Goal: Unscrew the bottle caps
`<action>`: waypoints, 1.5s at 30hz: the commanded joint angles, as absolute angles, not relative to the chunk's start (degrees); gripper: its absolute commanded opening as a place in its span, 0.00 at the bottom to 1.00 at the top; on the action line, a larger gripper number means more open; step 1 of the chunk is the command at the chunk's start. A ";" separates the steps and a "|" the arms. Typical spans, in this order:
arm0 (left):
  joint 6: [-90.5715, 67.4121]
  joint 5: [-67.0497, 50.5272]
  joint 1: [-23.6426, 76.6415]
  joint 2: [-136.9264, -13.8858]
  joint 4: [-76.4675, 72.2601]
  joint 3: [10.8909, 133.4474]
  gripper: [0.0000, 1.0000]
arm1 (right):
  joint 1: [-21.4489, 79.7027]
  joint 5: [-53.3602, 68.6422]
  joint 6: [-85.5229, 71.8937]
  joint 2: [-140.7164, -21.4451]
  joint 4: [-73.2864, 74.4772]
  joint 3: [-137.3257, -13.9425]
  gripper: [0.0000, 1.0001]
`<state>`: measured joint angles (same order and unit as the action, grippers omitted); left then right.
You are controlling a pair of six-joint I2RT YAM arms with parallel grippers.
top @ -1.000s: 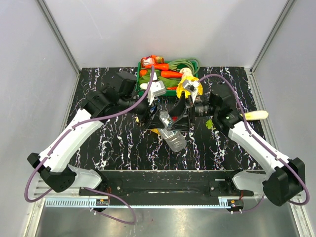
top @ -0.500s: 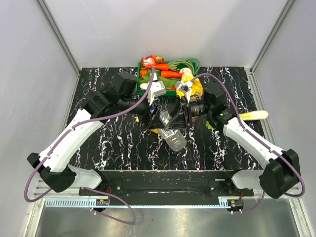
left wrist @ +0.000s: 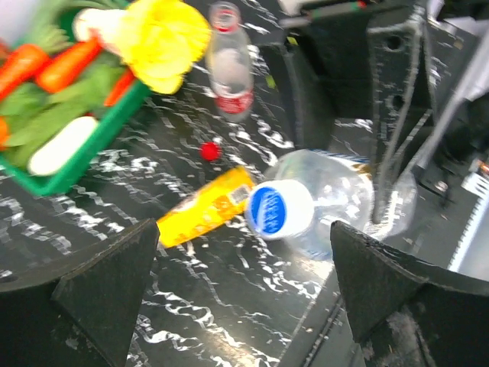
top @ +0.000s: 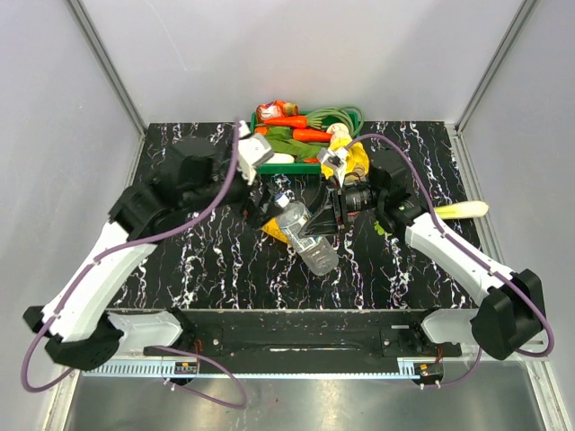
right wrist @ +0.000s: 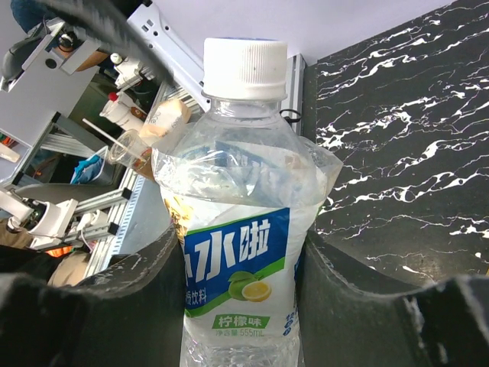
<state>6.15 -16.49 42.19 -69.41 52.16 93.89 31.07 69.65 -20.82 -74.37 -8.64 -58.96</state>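
My right gripper (right wrist: 241, 306) is shut on the labelled middle of a clear bottle with a blue label (right wrist: 238, 252), which it holds off the table (top: 310, 238). That bottle's cap (right wrist: 244, 67) is on; it is white with a blue top (left wrist: 280, 210). My left gripper (left wrist: 243, 256) stands wide open a little short of this cap, holding nothing. An orange-yellow bottle (left wrist: 205, 208) lies on the table beside it. Farther off a clear red-labelled bottle (left wrist: 229, 73) lies with a bare neck, and a loose red cap (left wrist: 209, 151) sits near it.
A green basket (top: 334, 115) of toy vegetables stands at the back of the table, with a yellow ruffled item (left wrist: 164, 38) at its corner. A pale long vegetable (top: 465, 209) lies at the right edge. Both arms crowd the table's middle.
My left gripper has opened wide and drawn back to the upper left, off the bottle. My right gripper has shut on the bottle's body and now holds it alone.
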 commanded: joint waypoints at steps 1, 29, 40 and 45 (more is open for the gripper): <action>5.01 -2.56 41.49 -63.55 45.97 91.94 0.99 | 31.64 69.44 -20.13 -73.65 -8.61 -60.29 0.43; -17.57 -36.10 34.54 -61.26 22.96 76.82 0.99 | 31.55 24.35 -46.49 -61.44 -31.98 -52.83 0.45; -24.87 -47.29 34.54 -67.06 10.11 73.21 0.99 | 31.64 23.47 -50.53 -59.42 -41.92 -49.31 0.45; -26.71 -49.30 34.54 -68.46 6.51 72.07 0.99 | 31.55 23.03 -50.54 -59.15 -42.62 -49.40 0.45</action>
<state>-24.05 -44.60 34.81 -68.16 14.68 72.49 31.14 24.67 -49.65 -60.86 -37.26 -48.99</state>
